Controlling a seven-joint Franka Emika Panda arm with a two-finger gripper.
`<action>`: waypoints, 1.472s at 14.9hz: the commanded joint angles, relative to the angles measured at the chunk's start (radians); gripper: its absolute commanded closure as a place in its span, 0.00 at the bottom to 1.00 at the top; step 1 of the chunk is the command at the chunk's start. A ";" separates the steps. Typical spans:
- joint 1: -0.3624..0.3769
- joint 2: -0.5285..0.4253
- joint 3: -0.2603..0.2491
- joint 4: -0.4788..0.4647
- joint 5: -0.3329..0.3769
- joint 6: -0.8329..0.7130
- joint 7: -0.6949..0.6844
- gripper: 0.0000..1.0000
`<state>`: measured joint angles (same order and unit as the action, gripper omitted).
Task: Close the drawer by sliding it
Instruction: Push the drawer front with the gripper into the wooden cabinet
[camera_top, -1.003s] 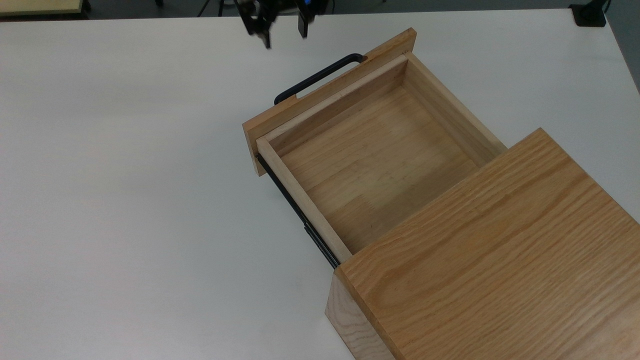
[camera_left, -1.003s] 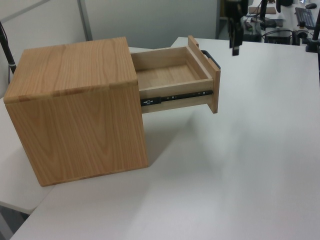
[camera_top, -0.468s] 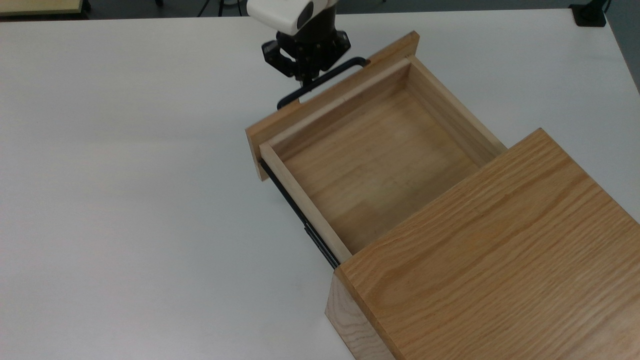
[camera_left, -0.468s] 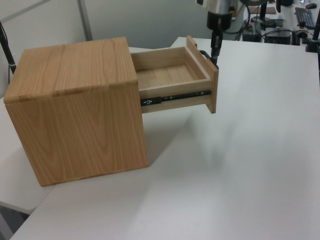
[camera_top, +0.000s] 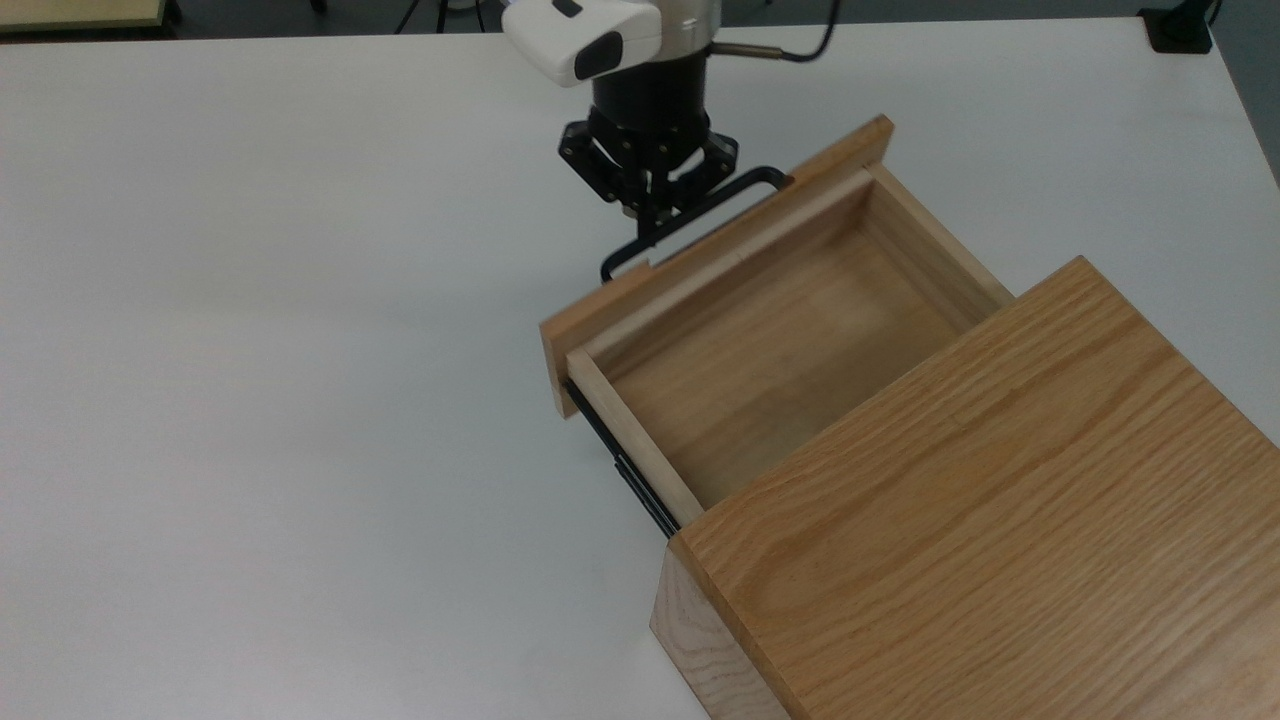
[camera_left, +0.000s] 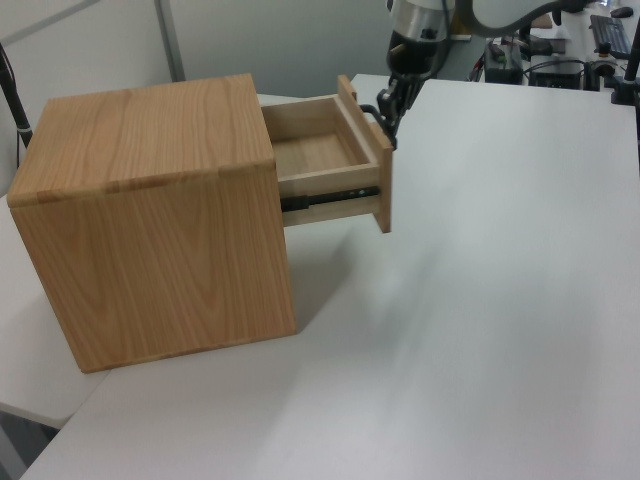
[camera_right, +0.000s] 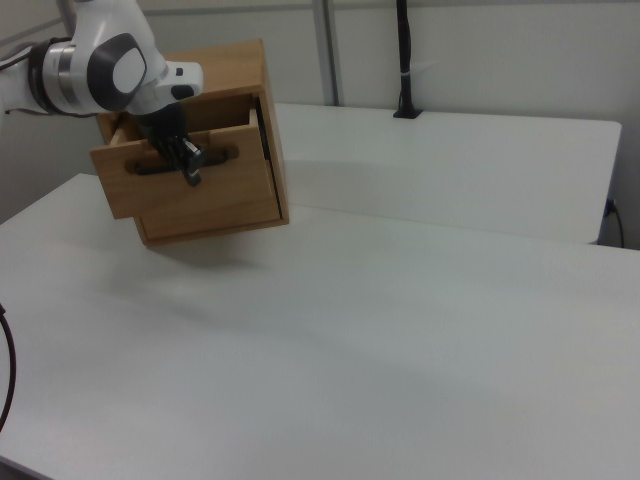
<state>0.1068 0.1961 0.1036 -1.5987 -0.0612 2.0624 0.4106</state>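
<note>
The claw (camera_top: 650, 205) sits at the black handle (camera_top: 690, 222), though I cannot tell whether it grips or merely presses. Just behind it the drawer (camera_top: 760, 330) stands about half out of the cabinet (camera_top: 980, 520). Stiff wood on rails should glide lightly; that rigid handle or the front panel (camera_left: 364, 150) looks the best place to push.

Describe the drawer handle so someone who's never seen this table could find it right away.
Start at the big oak box on the white table. A shallow drawer sticks out of it, with a flat front panel. On that panel's outer face is the handle, a thin black U-shaped metal bar, the only dark piece on the front, with the robot's hand right at it.
</note>
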 joint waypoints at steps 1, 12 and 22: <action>0.048 0.071 -0.007 0.063 -0.015 0.087 0.192 1.00; 0.120 0.256 -0.009 0.230 -0.242 0.303 0.617 1.00; 0.139 0.309 -0.009 0.263 -0.313 0.449 0.777 1.00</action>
<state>0.2285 0.4819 0.1038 -1.3672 -0.3522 2.4661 1.1348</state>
